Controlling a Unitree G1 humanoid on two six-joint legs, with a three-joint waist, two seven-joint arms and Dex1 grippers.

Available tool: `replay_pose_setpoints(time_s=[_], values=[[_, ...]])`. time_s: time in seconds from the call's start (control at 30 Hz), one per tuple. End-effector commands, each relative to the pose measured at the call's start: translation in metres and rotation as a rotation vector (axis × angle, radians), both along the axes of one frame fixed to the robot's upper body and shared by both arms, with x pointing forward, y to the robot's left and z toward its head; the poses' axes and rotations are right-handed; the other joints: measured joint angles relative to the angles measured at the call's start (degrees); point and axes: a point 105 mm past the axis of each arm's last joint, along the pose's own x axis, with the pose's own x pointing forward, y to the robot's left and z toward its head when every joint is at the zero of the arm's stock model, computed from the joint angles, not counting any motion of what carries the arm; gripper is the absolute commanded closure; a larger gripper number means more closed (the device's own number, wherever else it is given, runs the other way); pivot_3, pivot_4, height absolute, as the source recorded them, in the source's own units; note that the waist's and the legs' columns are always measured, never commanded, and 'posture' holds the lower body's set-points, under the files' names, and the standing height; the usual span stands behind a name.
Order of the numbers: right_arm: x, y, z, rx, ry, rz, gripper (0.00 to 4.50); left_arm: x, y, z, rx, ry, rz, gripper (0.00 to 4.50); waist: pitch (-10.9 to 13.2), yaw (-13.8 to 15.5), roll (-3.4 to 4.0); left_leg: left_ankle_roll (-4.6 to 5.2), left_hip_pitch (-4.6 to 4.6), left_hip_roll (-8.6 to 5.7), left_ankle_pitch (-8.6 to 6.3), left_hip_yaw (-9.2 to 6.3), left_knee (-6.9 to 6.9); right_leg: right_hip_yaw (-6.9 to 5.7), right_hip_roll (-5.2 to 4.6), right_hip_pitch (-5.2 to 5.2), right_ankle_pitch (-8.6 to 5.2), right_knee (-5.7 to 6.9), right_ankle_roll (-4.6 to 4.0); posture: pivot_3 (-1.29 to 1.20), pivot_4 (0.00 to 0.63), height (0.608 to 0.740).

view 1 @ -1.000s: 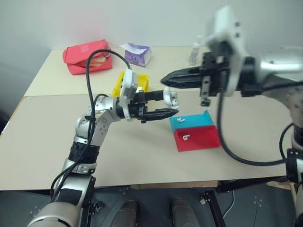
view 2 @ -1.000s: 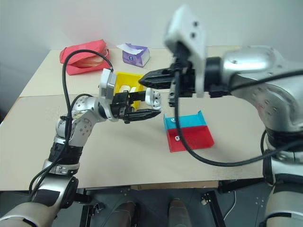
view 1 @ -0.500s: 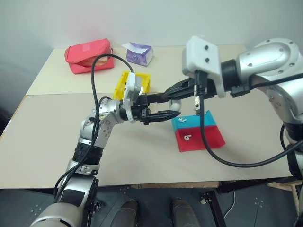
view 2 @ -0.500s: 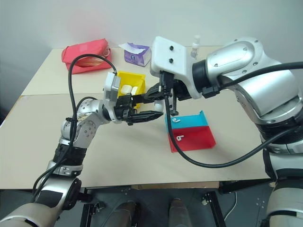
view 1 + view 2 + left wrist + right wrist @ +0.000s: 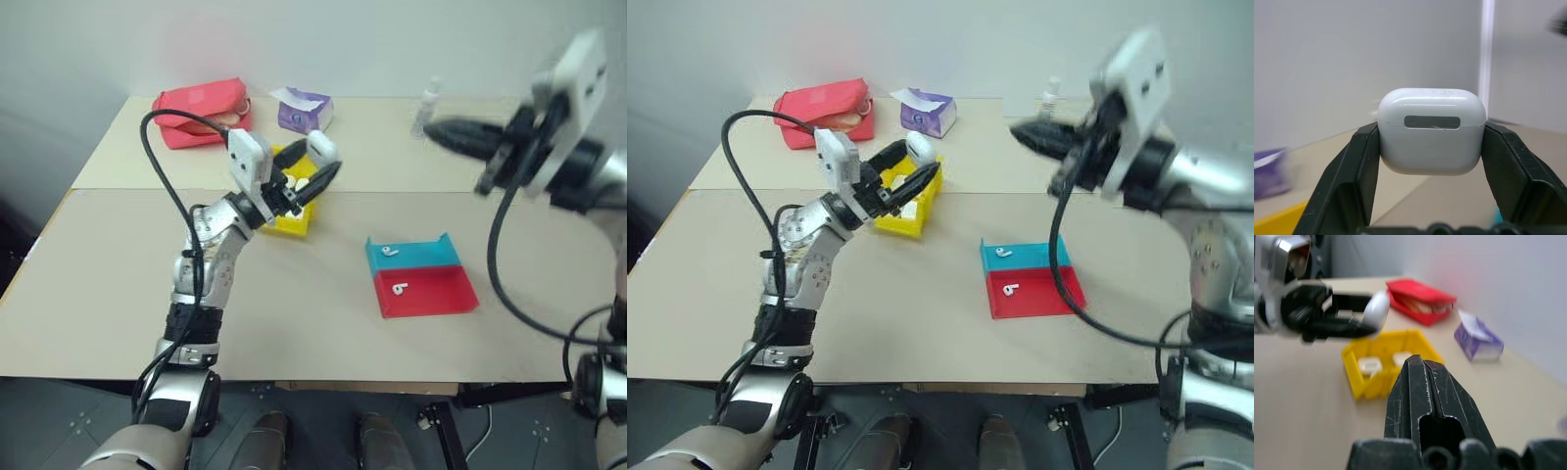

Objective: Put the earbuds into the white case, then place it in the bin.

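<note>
Beige tabletop: your left gripper (image 5: 318, 166), clamped on the white case (image 5: 321, 148), has carried it up-frame over the bin (image 5: 904, 208), earbuds (image 5: 390, 252) still trayed; right gripper (image 5: 453, 134) closed empty.

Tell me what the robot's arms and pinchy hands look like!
Both arms are shiny silver metal with black rings at the joints. Each wrist carries a white boxy block, and a thick black cable loops from it back along the arm. The left gripper and the right gripper each have two black, tapered fingers; the right one's fingers look scratched.
</note>
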Motion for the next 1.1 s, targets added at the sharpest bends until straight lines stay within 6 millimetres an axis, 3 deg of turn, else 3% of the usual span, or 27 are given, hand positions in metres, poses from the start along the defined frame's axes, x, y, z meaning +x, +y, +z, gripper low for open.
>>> replay_pose_setpoints(time_s=[0.03,0.23,0.4,0.57,0.6,0.83,1.1], values=[[-0.013,0.009,-0.004,0.029,-0.054,-0.032,4.48,0.033,0.015,-0.001,-0.045,0.053,0.261,1.71,0.0,0.01,-0.01,0.06,0.02,0.0,-0.03,0.0,-0.01,-0.01,0.01,0.0,0.0,-0.01,0.0,0.0,0.15,0.74],[-0.016,0.02,-0.013,0.008,-0.061,-0.044,4.48,0.052,-0.006,-0.024,0.055,0.098,0.27,1.71,0.0,-0.3,-0.01,0.04,0.08,-0.03,-0.02,0.02,-0.04,-0.01,0.08,0.05,0.01,0.02,0.01,0.0,0.15,0.74],[-0.021,0.026,-0.011,0.002,-0.078,-0.026,4.48,0.068,-0.001,-0.032,0.111,0.16,0.402,1.71,0.02,-0.34,-0.04,-0.03,-0.08,-0.08,0.02,0.01,-0.04,-0.07,0.07,0.03,0.03,0.03,0.05,0.0,0.15,0.74],[-0.025,0.026,-0.013,0.004,-0.077,-0.029,4.5,0.068,0.011,-0.032,0.119,0.145,0.424,0.05,0.02,-0.72,-0.03,-0.02,-0.06,-0.07,0.02,0.01,-0.04,-0.07,0.08,0.02,0.03,0.08,0.05,0.0,0.15,0.74],[-0.025,0.026,-0.013,0.006,-0.076,-0.031,4.5,0.066,0.014,-0.032,0.12,0.139,0.417,0.02,0.02,-0.85,-0.03,0.0,-0.05,-0.07,0.01,0.0,-0.04,-0.07,0.08,0.02,0.03,0.1,0.05,0.0,0.15,0.74],[-0.023,0.024,-0.013,0.019,-0.06,-0.027,4.5,0.032,0.023,-0.005,0.088,0.039,0.176,0.02,0.02,-1.32,-0.03,-0.02,-0.05,0.01,0.02,-0.05,-0.05,-0.06,0.08,-0.03,0.03,0.18,0.05,0.0,0.15,0.74],[-0.017,0.006,-0.028,-0.018,-0.004,-0.034,4.5,-0.053,0.037,0.01,0.242,-0.018,-0.261,0.02,-0.01,-1.58,0.03,0.02,0.03,0.07,0.0,-0.07,-0.1,-0.05,0.11,0.03,0.03,0.13,0.05,0.0,0.15,0.74]])
